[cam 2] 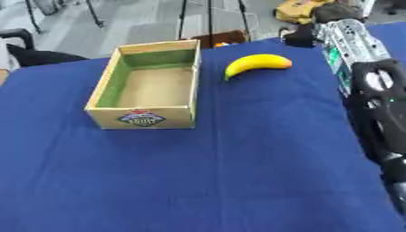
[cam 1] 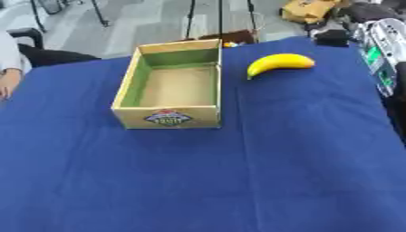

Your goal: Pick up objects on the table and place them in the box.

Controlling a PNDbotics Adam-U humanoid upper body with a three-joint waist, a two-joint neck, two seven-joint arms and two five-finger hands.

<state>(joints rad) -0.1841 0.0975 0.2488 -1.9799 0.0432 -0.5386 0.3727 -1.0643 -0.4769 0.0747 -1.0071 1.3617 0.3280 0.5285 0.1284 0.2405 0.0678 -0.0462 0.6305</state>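
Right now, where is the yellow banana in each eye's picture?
Left eye view: the banana lies in the upper right, on the blue cloth, right of the box.
Right eye view: the same banana sits upper middle, a bit nearer the centre, again right of the box.
Shared landmark: the open cardboard box with green inner walls and a label on its near side; the banana lies apart from its far right corner in both.

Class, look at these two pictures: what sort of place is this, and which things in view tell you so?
Probably a robot lab or test room: a table under a blue cloth holds only a cardboard box and a banana, a robot arm comes in at right, and stand legs rise from a grey floor behind.
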